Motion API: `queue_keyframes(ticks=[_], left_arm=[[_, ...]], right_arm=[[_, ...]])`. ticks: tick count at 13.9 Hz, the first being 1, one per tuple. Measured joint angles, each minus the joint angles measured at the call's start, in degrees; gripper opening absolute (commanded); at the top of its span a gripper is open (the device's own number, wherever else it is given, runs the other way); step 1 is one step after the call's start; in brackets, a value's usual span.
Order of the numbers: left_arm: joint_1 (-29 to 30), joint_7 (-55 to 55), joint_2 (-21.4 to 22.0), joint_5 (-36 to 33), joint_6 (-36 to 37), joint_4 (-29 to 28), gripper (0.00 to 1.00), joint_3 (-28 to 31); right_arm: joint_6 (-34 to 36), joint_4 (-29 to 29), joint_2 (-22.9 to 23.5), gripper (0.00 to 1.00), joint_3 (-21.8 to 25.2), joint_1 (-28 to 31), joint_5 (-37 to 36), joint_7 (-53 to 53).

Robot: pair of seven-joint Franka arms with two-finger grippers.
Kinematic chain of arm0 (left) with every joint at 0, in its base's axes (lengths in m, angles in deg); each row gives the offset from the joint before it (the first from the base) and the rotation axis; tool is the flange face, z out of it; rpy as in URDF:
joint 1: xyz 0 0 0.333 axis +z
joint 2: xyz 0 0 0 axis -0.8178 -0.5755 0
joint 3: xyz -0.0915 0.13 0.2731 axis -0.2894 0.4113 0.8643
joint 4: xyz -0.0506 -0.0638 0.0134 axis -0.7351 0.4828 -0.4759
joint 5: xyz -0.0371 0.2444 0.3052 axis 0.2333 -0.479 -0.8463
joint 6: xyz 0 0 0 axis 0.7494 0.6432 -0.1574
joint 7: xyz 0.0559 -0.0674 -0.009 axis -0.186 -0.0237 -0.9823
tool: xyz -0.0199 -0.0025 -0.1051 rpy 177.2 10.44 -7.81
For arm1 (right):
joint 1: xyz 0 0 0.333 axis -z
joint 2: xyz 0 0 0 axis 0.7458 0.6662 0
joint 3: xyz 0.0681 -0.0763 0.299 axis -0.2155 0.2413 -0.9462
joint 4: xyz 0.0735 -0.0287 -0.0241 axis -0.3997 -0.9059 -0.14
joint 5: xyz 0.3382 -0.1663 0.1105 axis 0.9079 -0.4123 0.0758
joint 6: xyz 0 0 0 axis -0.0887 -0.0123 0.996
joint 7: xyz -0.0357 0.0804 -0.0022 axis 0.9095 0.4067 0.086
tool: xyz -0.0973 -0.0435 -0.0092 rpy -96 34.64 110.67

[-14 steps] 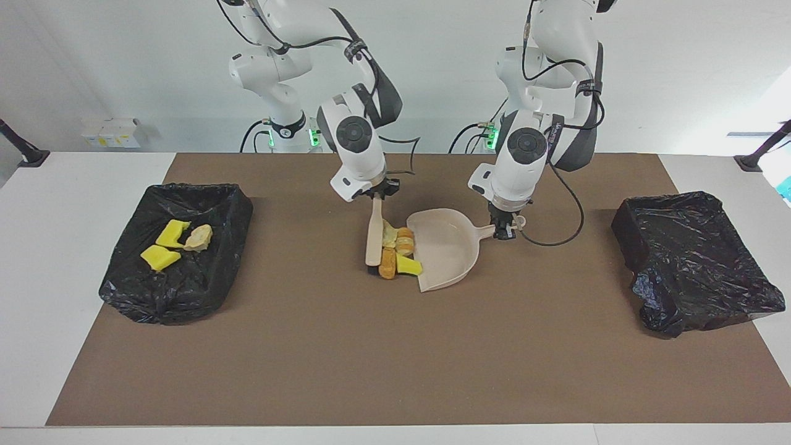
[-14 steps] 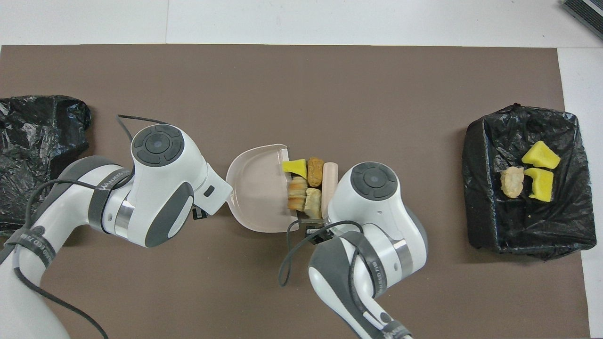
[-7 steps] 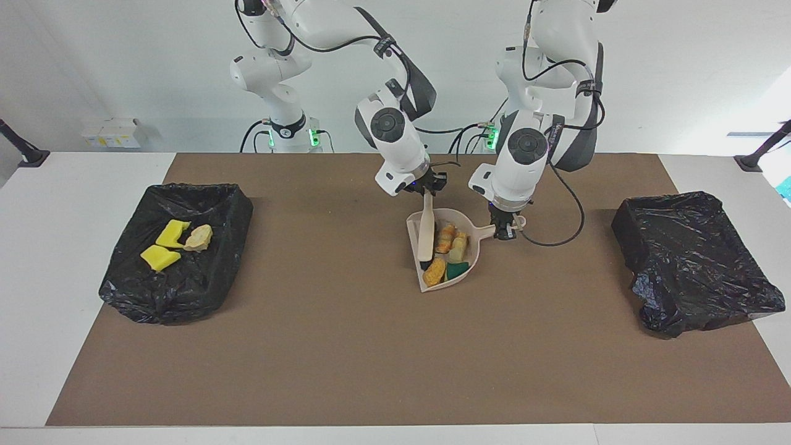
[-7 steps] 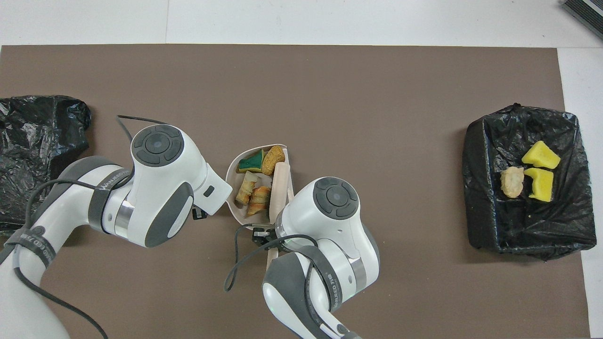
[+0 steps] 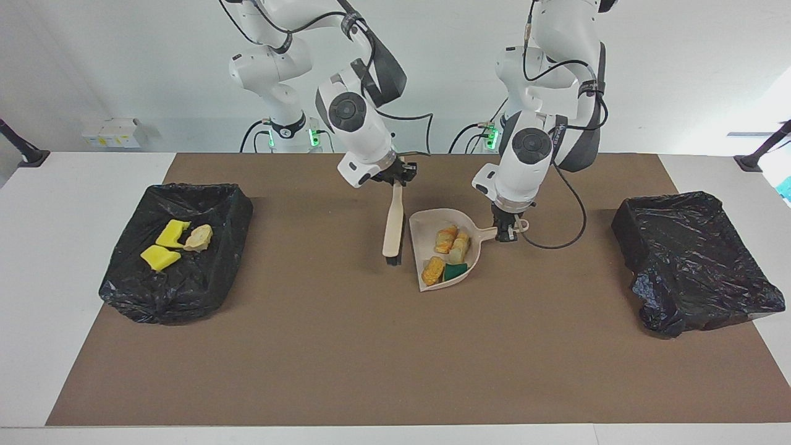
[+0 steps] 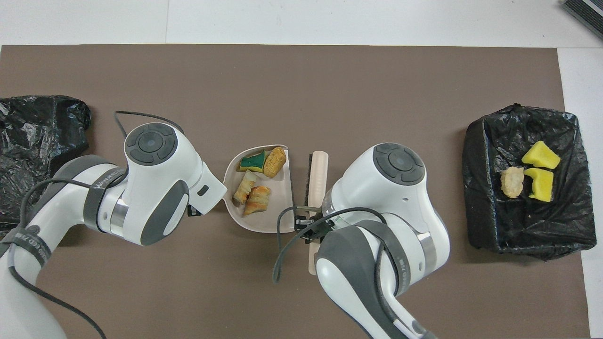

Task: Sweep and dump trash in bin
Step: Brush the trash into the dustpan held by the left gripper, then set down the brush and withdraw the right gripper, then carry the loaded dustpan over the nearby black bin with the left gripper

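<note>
The four scraps (image 5: 446,252) that sat on the mat against the dustpan's lip a second ago now lie inside the dustpan (image 5: 426,224): two beige-orange chunks, an orange-brown lump and a green-and-yellow sponge bit, all resting spread over the pan's floor. The brush (image 5: 392,230) has pulled back out of the pan and now hangs just beside its open edge, toward the right arm's end of the table, bristles down close to the mat. The right gripper (image 5: 397,180) is clamped tight on the brush's handle, up in the air over the mat just nearer to the robots than the pan. The left gripper (image 5: 505,232) is pinched on the dustpan's handle, where it was a second ago; the pan seems to have tipped slightly. Three more scraps, two yellow sponge bits and a beige chunk, already lie in the black-lined bin (image 5: 213,204) at the right arm's end of the table; a second black-lined bin (image 5: 735,290) at the left arm's end shows nothing in it. No loose trash remains on the brown mat (image 5: 346,358), so the sweeping looks finished. What is left, I judge, is for the left arm to lift the loaded pan, keep it level enough that nothing slides off the open edge, and tip it into a bin.
</note>
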Motion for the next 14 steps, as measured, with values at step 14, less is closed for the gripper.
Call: queue_keyframes(ticks=[14], left_arm=[[12.30, 15.37, 1.69, 0.01, 4.46, 5.23, 0.00, 0.53]], right_arm=[[-5.50, -6.75, -2.05, 0.00, -1.25, -17.39, -8.00, -14.19]])
